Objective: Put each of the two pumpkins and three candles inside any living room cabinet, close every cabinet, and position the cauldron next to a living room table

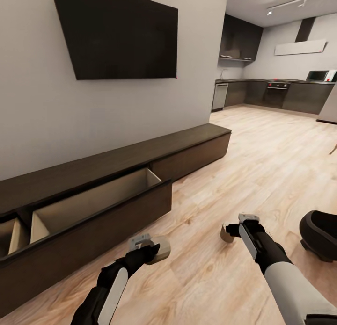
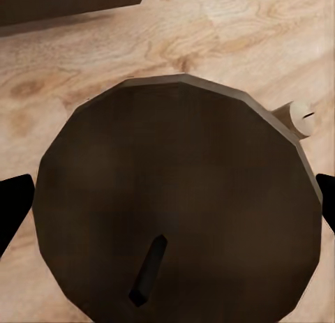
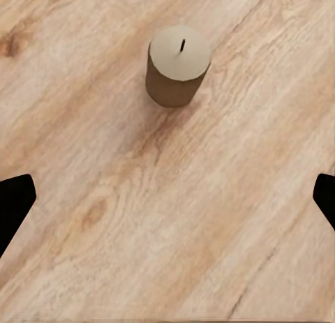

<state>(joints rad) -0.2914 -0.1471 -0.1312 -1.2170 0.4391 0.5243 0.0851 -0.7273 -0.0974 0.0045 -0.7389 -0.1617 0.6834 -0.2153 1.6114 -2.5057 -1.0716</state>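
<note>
Left gripper (image 1: 149,248) of mine is clamped on a stubby grey-beige candle (image 1: 161,249), held over the pale wood floor (image 1: 262,166) near the open drawer (image 1: 100,198) of the long dark-brown wood cabinet (image 1: 140,152). Right gripper (image 3: 167,197) w/ fingers spread wide, nothing between them; a second taupe candle (image 3: 178,65) stands upright on the floor just ahead of it. Glossy black cauldron (image 1: 320,234) sits on the floor at my right, near that arm.

No legible text or labels.
</note>
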